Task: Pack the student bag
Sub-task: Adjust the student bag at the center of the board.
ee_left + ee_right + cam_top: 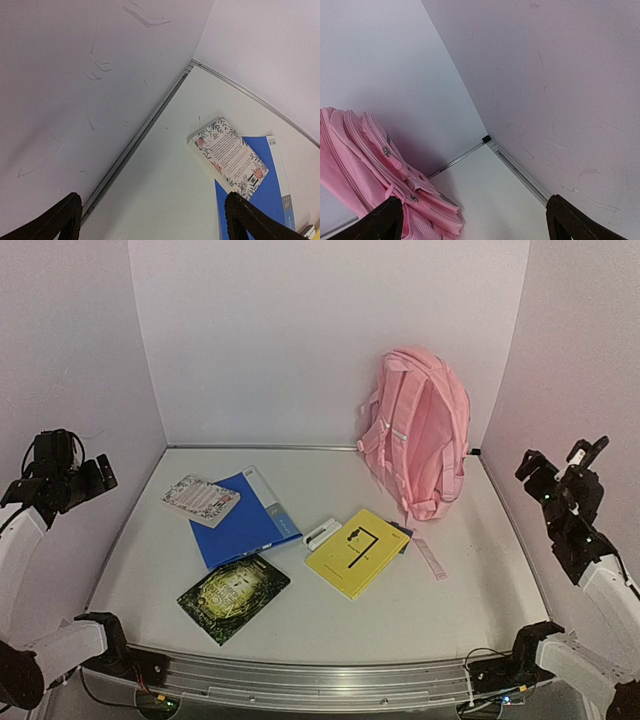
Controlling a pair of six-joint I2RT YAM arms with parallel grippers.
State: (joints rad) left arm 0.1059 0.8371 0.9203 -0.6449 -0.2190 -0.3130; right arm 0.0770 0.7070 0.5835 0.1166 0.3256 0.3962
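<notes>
The pink student bag (420, 430) stands upright against the back wall at the right, straps facing me; its zipped side (370, 170) shows in the right wrist view. On the table lie a floral book (200, 500) (227, 157) on a blue folder (245, 520) (262, 185), a dark green book (233, 595), a yellow book (357, 552) and a small white item (322, 533). My left gripper (85, 465) (152, 220) hangs open high at the left wall. Raised by the right wall, my right gripper (560, 460) (472, 222) is open too. Neither holds anything.
A pink strip (430, 558) lies right of the yellow book. A dark blue item (403, 533) peeks from under that book. White walls enclose the table on three sides, and a metal rail (320, 680) runs along the near edge between the arm bases.
</notes>
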